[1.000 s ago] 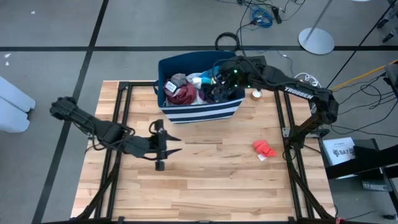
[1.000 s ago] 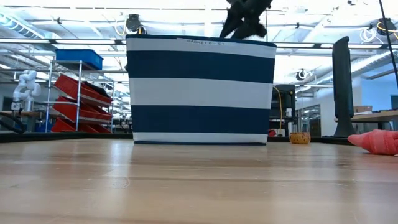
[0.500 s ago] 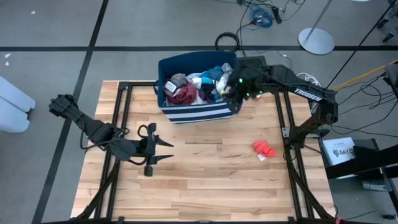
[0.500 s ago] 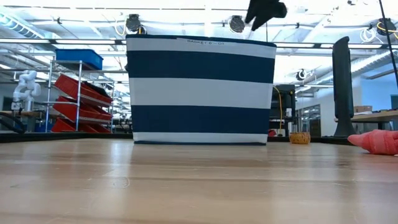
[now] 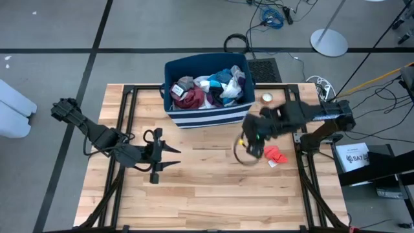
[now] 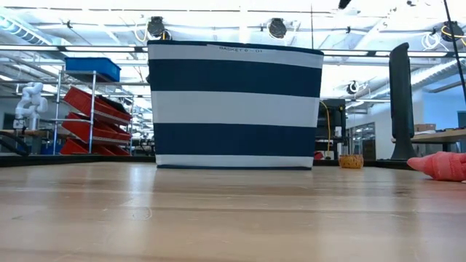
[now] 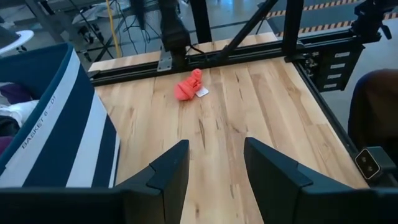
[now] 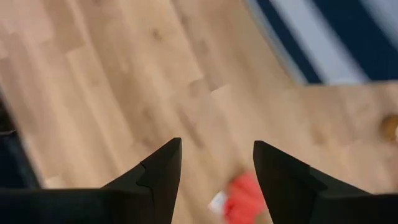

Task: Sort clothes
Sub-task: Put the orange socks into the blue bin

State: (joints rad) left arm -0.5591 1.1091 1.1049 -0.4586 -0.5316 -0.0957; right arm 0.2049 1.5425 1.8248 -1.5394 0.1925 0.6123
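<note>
The clothes lie piled in the navy bin with white stripes [image 5: 207, 115]: a maroon piece [image 5: 189, 98], a white piece [image 5: 206, 84], a bright blue piece [image 5: 229, 77] and a grey piece [image 5: 184, 83]. A red piece [image 5: 275, 154] lies on the wooden table at the right; it also shows in the right wrist view [image 8: 245, 199] and the left wrist view [image 7: 188, 86]. My right gripper [image 5: 246, 147] is open and empty above the table, just left of the red piece. My left gripper [image 5: 165, 158] is open and empty over the table's left half.
The bin stands at the table's far middle and fills the middle of the low view [image 6: 233, 105]. A small round wooden thing [image 5: 266, 98] sits right of the bin. Black frame rails [image 5: 126, 123] run along the table's left and right sides. Bare wood lies in the near half.
My right gripper has left the bin, moved out of the low view and swung toward the table's near right, ending over the bare wood beside the red piece. My left gripper has drawn back a little toward the table's left and near edge.
</note>
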